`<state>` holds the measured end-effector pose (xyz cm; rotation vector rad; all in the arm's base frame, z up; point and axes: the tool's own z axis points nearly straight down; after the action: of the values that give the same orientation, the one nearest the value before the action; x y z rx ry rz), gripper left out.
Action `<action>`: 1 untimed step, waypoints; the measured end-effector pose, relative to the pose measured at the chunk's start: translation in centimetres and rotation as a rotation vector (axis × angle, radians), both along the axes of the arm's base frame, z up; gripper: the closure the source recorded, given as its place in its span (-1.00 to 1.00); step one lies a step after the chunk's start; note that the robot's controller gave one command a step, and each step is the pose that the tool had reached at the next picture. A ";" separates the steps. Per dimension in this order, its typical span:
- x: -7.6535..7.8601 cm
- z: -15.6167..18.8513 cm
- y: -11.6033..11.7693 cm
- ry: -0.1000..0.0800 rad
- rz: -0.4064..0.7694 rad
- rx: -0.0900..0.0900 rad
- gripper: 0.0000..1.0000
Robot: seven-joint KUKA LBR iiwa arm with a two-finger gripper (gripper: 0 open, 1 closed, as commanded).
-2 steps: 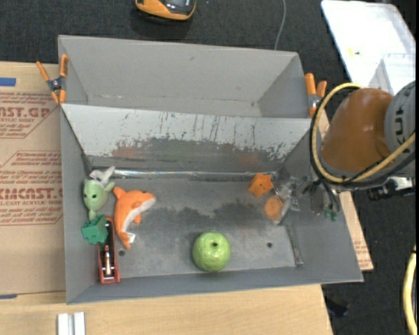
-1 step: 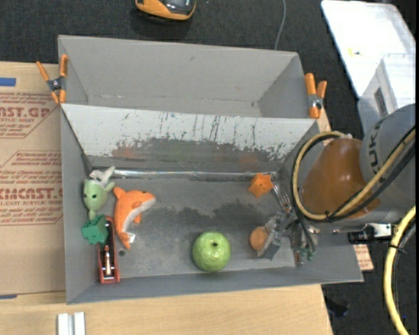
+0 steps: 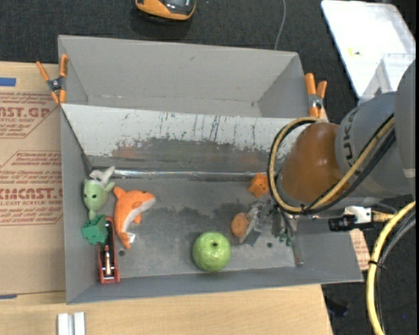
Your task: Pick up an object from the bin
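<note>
Grey metal bin (image 3: 181,75), floor scuffed and streaked. Reaching in from the right, the arm (image 3: 377,135), with an orange cover (image 3: 314,162) at the wrist and cables looped round it. Low over the right part of the floor, the pincer (image 3: 260,223); spread or pressed together, cannot tell.

Near the front wall, left of the pincer and apart from it, a round green apple (image 3: 211,250). Well away at the left end, an orange dolphin toy (image 3: 130,211), beside a pale green figure (image 3: 94,194) and a dark green piece (image 3: 93,232). Along the left front corner, a red tool (image 3: 108,262).

Just beside the pincer on its left, a small orange lump (image 3: 241,223), whether touching it unclear. Behind the pincer, toward the back wall, another small orange piece (image 3: 258,183).
</note>
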<state>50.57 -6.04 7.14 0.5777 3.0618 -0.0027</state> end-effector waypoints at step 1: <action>-1.4 0.0 1.2 -0.002 -0.016 -0.002 1.00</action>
<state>49.16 -4.88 7.15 0.6021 3.0546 -0.0060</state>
